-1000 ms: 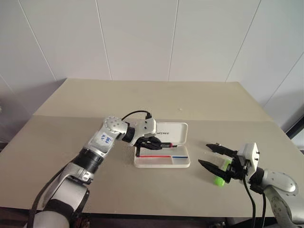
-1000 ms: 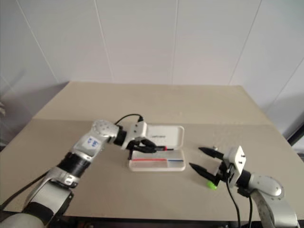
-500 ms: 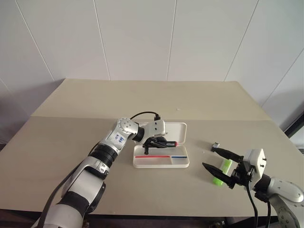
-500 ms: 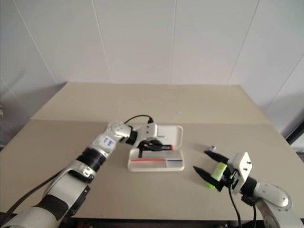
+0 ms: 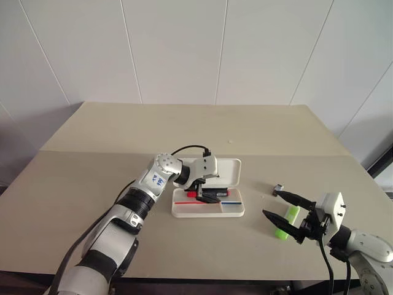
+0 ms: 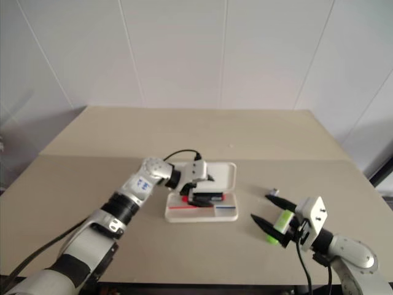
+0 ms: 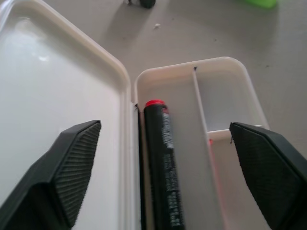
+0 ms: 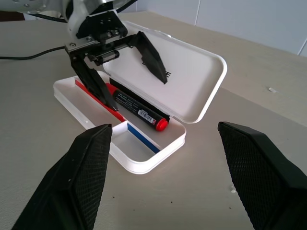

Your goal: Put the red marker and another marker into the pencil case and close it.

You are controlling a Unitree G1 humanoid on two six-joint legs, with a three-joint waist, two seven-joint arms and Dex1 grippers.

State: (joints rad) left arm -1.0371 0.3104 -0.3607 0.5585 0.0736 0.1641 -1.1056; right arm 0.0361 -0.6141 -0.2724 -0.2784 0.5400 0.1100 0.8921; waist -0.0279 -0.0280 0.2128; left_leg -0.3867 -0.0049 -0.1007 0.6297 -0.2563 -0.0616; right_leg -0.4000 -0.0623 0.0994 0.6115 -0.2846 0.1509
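The white pencil case [image 5: 238, 211] lies open on the table, its lid [image 5: 228, 171] folded back. The red marker [image 7: 160, 158], black-bodied with a red end, lies inside along the hinge side and also shows as the red marker [image 8: 140, 113]. My left gripper [image 5: 206, 192] hangs open just over it, one finger on each side and clear of it. The lime-green marker [image 5: 285, 222] lies on the table to the right of the case. My right gripper [image 5: 273, 203] is open, its near finger crossing over that marker as seen from the head.
A small dark bit [image 5: 278, 187] sits on the table near my right gripper's far fingertip. The case's inner divider [image 7: 201, 105] sets off a short compartment at the end. The tan table [image 5: 184, 129] stretches back to a white panelled wall.
My left gripper has opened and let go of the red marker, which now lies in the case. The right gripper stays open by the green marker.
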